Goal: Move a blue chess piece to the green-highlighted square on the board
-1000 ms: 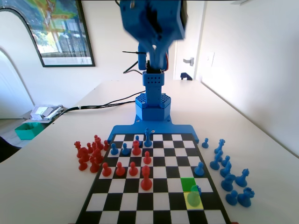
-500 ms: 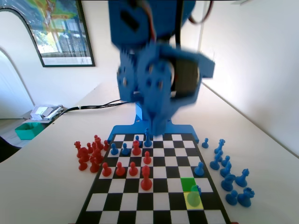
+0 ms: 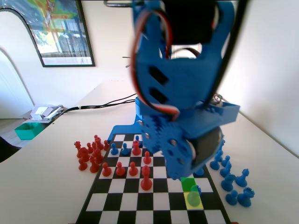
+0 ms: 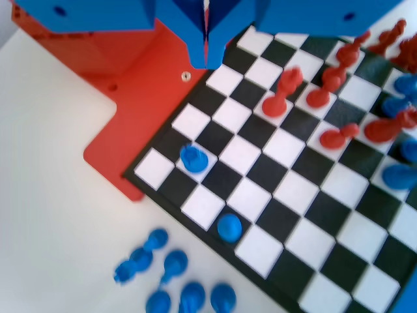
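The blue piece (image 3: 194,195) stands on a yellow-tinted square near the board's near right corner in the fixed view. The green-highlighted square (image 3: 187,183) lies directly behind it and holds nothing. My gripper (image 3: 181,173) hangs low over the board (image 3: 140,203), its tip just above the far edge of the green square, blurred. In the wrist view the jaws of the gripper (image 4: 207,60) meet with nothing between them. The blue piece (image 4: 193,158) sits below them near the board's corner (image 4: 151,171).
Red pieces (image 3: 146,177) stand mid-board, with taken red ones (image 3: 88,154) left of it. A blue pawn (image 4: 229,227) stands on the edge column. Several blue pieces (image 3: 236,184) crowd the table right of the board, seen as a blue cluster (image 4: 176,287) in the wrist view.
The arm has swung forward and down from upright at the far end to low over the near right part of the board. No piece has moved.
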Controlling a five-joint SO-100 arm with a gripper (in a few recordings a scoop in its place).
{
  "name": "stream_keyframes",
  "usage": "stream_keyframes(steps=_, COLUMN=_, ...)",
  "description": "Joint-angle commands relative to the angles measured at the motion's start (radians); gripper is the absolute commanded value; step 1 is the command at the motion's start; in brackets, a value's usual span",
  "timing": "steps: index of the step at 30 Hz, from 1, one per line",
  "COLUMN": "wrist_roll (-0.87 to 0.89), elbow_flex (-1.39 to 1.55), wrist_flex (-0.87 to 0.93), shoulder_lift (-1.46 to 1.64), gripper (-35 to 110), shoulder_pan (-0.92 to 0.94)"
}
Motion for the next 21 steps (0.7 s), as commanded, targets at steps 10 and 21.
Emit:
stream_keyframes(steps=10, wrist_roll=0.040, elbow_flex=0.011, wrist_flex=-0.057, shoulder_lift=0.002, gripper=15, shoulder_pan=-0.129)
stream_keyframes(steps=21, wrist_roll=-0.006, elbow_flex=0.080, wrist_flex=-0.117, shoulder_lift=-0.035, gripper=15, shoulder_pan=-0.124)
